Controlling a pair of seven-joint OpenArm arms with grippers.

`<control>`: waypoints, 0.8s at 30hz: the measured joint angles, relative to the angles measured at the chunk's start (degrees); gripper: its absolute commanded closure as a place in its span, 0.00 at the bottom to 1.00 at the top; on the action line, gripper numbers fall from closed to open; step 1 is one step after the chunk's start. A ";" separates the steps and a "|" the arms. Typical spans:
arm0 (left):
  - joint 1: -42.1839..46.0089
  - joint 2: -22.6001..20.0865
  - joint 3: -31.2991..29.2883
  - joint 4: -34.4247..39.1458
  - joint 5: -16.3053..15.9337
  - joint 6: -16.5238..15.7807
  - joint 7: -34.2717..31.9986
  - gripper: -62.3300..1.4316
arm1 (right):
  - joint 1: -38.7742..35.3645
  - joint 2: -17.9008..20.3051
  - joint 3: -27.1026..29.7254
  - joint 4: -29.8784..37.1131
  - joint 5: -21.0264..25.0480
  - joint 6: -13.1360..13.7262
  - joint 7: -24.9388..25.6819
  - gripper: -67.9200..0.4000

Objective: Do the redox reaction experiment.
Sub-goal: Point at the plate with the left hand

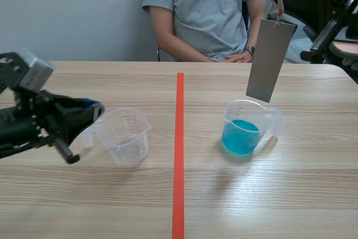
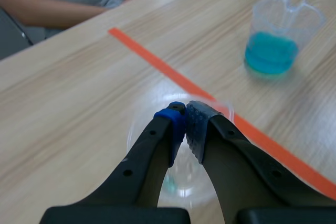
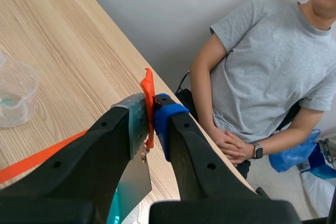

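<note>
Scene view: the metal plate (image 1: 271, 60) hangs above the blue-liquid beaker (image 1: 246, 130), right of the desk's (image 1: 279, 200) tape line (image 1: 179, 155), and is not yet dipped. The empty cup (image 1: 127, 135) bears unreadable red gradations.

Left wrist view: the left jaws are closed in the air near that cup, off its handle.

Right wrist view: the right jaws clamp the plate's orange tab (image 3: 147, 90).

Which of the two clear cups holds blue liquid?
The right cup, below the hanging metal plate; the left cup, by the left gripper, has no blue fill.
</note>
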 measured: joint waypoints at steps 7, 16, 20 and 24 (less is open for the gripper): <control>29.40 -0.48 -19.04 2.78 -0.48 4.74 0.04 0.91 | 0.00 0.00 0.00 0.00 -0.02 0.00 0.00 0.97; 52.54 12.81 -32.79 1.79 -0.37 5.97 -4.87 0.91 | 0.00 -0.02 0.00 0.00 -0.02 0.85 0.00 0.97; 56.87 15.87 -33.92 1.64 -0.39 6.16 -4.90 0.91 | 0.00 -0.02 0.00 0.00 -0.02 0.87 0.00 0.97; 58.73 17.38 -33.88 1.62 -0.39 6.14 -4.70 0.91 | 0.00 -0.02 0.00 -0.81 0.00 0.90 0.39 0.97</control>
